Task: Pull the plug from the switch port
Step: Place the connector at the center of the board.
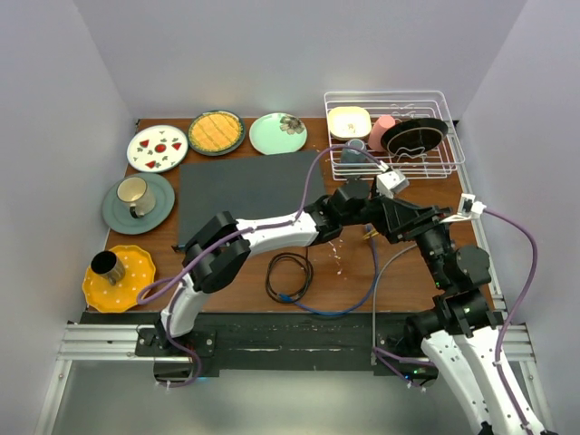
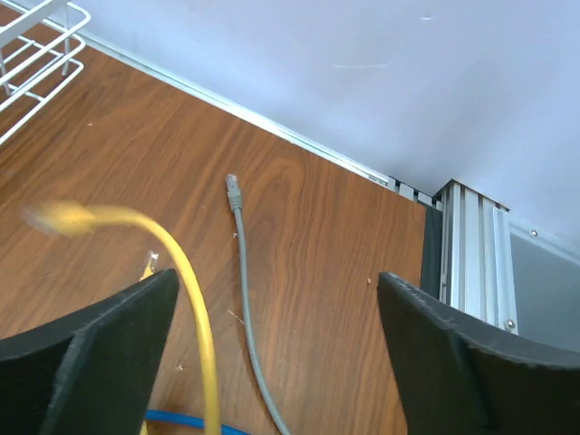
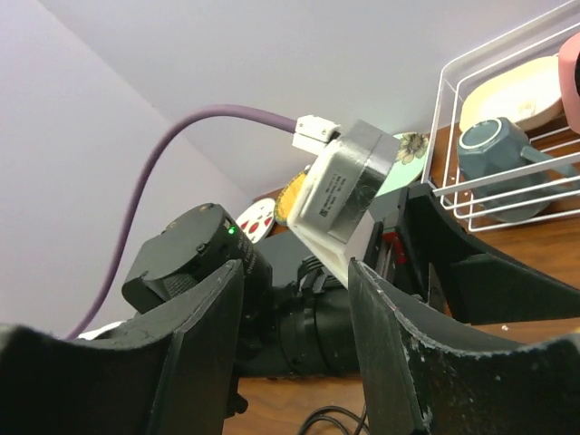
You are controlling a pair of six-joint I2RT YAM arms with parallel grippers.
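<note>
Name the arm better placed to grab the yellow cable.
Likely left. The left fingers stand open around the yellow cable; the right fingers point at the left arm, no cable between them.

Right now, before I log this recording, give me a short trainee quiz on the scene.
1. True or false: the left gripper is clamped on the yellow cable.
2. What stands on the yellow plate? A) a dark cup B) a fork C) nothing
3. Fill in: the grey cable's plug lies on the ____.
Key: 1 false, its jaws stand wide open; 2 A; 3 table.
</note>
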